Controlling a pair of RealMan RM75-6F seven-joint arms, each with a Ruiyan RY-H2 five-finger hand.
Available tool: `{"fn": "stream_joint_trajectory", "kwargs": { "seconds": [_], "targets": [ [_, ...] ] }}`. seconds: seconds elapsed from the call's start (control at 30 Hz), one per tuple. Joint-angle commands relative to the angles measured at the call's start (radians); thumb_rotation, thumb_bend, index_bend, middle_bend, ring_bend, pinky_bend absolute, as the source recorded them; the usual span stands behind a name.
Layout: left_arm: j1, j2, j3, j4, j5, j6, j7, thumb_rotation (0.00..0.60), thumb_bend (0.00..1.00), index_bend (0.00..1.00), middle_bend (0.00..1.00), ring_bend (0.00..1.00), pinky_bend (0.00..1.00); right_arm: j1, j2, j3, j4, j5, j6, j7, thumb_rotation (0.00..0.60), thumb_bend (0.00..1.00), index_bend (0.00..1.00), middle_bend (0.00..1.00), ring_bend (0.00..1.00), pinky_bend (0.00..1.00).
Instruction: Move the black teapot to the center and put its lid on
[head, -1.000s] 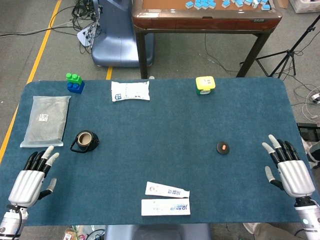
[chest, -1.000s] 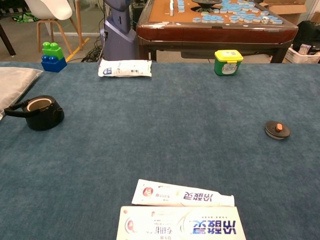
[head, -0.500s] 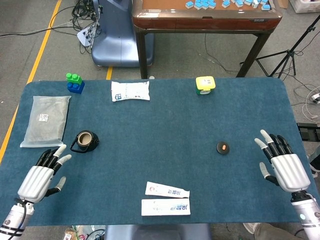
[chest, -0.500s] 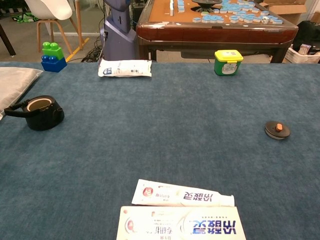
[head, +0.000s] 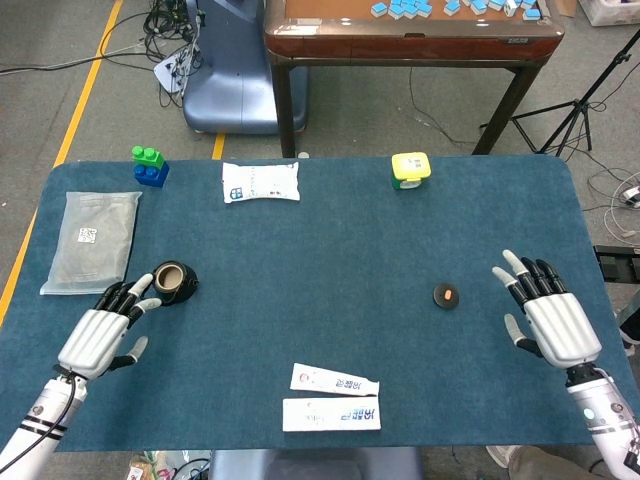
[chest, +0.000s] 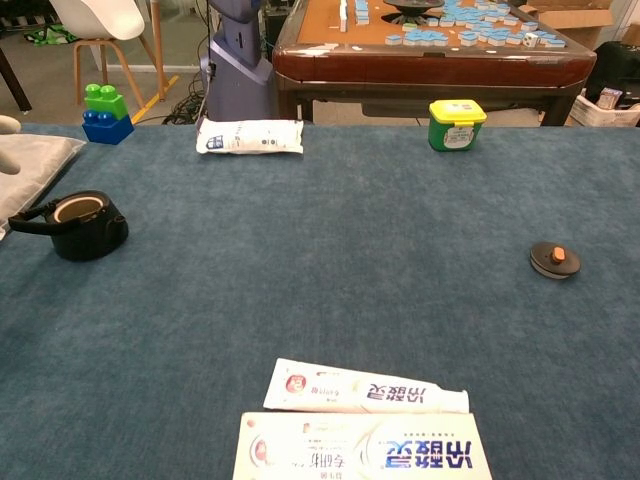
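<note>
The black teapot (head: 172, 283) stands lidless at the left side of the bench (head: 320, 240), its handle toward the left hand (head: 98, 335), whose spread fingers hold nothing and reach just beside it. Its lid (head: 446, 295) lies well apart on the right side, near the right hand (head: 548, 320), likewise wide and empty.

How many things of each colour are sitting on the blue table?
Black: 2, the black teapot and its round black lid.
White: 3, the white toothpaste tube, its white carton and the white packet.
Grey: 1, the grey plastic pouch.
Yellow and green: 1, the yellow-lidded green tub.
Green and blue: 1, the toy brick stack.
Total: 8.
</note>
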Motion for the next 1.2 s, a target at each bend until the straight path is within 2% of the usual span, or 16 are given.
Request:
{"fn": "stream_joint_trajectory", "kwargs": {
  "seconds": [0.03,0.3,0.63,0.97,1.2],
  "targets": [
    [-0.025,-0.006,-0.008,0.008,-0.045,-0.044,0.019,0.6,0.44,0.23,0.0,0.0,0.0,0.01,0.014,0.008,-0.021,0.013,-0.01,-0.007,0.6,0.51,0.12,0.0,0.0,0.0],
    [-0.077,-0.032,-0.034,0.041,-0.124,-0.11,0.027,0.6,0.44,0.23,0.0,0.0,0.0,0.027,0.05,0.024,-0.076,0.027,-0.013,-0.031,0.6,0.51,0.12,0.0,0.0,0.0],
    [-0.14,-0.104,-0.049,0.129,-0.148,-0.161,0.029,0.6,0.44,0.24,0.0,0.0,0.0,0.041,0.061,0.031,-0.106,0.058,-0.024,-0.072,0.6,0.51,0.12,0.0,0.0,0.0],
    [-0.171,-0.156,-0.051,0.202,-0.134,-0.171,-0.01,0.6,0.44,0.23,0.0,0.0,0.0,0.038,0.075,0.03,-0.135,0.076,-0.012,-0.109,0.6,0.52,0.12,0.0,0.0,0.0],
    [-0.187,-0.218,-0.051,0.302,-0.097,-0.149,-0.059,0.6,0.44,0.23,0.0,0.0,0.0,0.026,0.098,0.025,-0.157,0.083,0.005,-0.126,0.6,0.51,0.12,0.0,0.0,0.0]
  ]
}}
